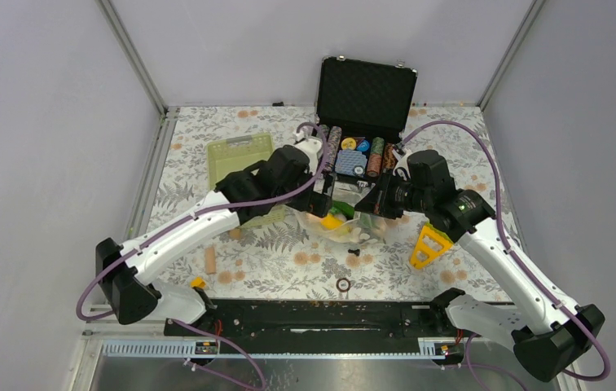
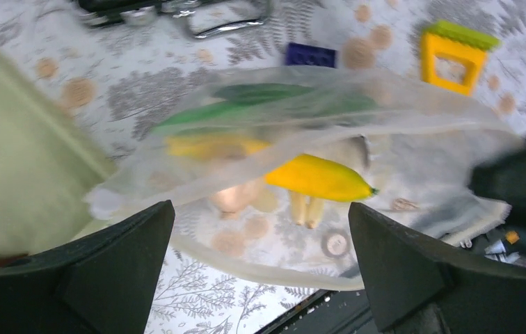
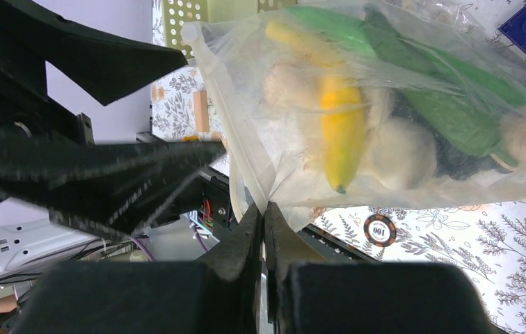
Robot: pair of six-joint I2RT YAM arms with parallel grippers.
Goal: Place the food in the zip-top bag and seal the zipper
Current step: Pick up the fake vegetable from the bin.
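Arms meet over mid-bench (image 1: 288,277), the zip-top bag (image 1: 345,226) slung between them. Left wrist view: left jaws are spread wide, and the banana (image 2: 319,177) lies bagged just beyond. Right wrist view: right jaws are clamped on the bag's mouth by the zipper (image 3: 213,94). Sealing seems in hand; next, the left jaws likely must pinch that strip and press along it.

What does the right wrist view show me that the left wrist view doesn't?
Only right wrist: the right gripper pinched shut on the edge of the zip-top bag, and dark grapes inside. Only left wrist: the left gripper open, fingers wide apart, and the yellow triangular tool beyond. Both: the bag holding the banana and green pieces, with the green basket beside it.
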